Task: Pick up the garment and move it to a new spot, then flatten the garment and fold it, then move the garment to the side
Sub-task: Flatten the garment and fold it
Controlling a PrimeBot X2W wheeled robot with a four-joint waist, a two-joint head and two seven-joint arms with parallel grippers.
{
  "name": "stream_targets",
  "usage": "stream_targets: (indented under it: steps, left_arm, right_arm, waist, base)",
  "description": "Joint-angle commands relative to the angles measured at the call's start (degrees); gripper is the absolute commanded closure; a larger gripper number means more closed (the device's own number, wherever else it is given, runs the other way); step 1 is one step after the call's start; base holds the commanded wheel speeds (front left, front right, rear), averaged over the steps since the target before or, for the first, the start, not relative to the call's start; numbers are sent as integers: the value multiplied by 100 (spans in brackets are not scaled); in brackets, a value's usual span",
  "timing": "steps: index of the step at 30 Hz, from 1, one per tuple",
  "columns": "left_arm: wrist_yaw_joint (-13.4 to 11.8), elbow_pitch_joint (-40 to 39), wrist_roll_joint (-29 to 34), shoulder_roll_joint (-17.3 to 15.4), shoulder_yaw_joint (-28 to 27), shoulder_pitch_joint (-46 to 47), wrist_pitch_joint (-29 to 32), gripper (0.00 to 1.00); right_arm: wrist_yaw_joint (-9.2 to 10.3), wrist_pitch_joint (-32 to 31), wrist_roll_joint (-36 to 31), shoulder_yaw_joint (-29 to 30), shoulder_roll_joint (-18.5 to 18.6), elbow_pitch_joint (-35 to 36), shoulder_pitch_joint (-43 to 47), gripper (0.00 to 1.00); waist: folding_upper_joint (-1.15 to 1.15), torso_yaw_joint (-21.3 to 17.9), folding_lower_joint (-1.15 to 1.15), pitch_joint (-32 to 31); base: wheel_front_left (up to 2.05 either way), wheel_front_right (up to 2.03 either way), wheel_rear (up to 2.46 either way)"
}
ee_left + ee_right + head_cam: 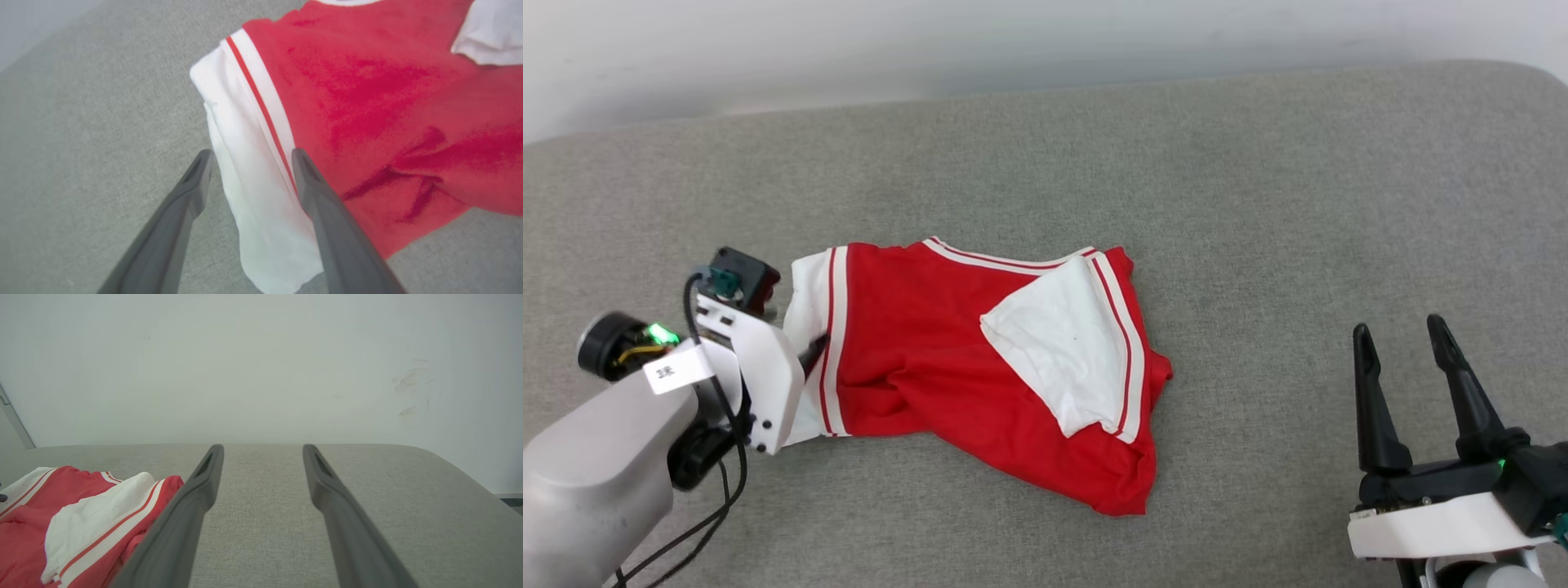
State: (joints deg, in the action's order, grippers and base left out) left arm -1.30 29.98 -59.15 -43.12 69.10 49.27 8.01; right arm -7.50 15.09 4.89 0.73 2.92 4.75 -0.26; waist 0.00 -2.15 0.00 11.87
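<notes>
Straddling garment (367, 102) sleeve: left hand (252, 153), spread.

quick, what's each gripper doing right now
left gripper: open, fingers either side of the white sleeve of the garment, not clamping it
right gripper: open, holding nothing

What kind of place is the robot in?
Probably a plain indoor room set up for practice, maybe a lab: a bare white wall, a big grey cloth-covered cushion or bed, and a red shirt lying on it.
</notes>
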Motion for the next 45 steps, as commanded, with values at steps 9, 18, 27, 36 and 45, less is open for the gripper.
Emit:
stream_targets:
  steps: [9,18,27,36,45]
  left_arm:
    - [-374,-772,409,-81,-353,530,-858,0]
    - [136,-1694,3,129,-135,1418,910,0]
    - [628,-1908,-217,499,235,1855,2472,0]
    - [851,-1644,23,944,410,1422,3351,0]
    - [873,-1436,351,1148,501,672,3821,32]
  right_arm:
    - [2,11,-36,0,-8,31,164,0]
    - [2,11,-37,-48,-8,64,64,0]
    - [2,11,18,-53,-8,77,-121,0]
    - [3,11,102,-68,-8,103,-336,0]
    - [3,11,136,-72,-8,69,-444,0]
  waist:
    - [0,131,0,-265]
    - [0,16,0,-120]
    - [0,-202,0,169]
    - [0,-419,0,604]
    - [0,-515,0,815]
  base:
    - [0,0,0]
    - [0,0,0]
    - [0,0,0]
    - [0,0,0]
    - [0,0,0]
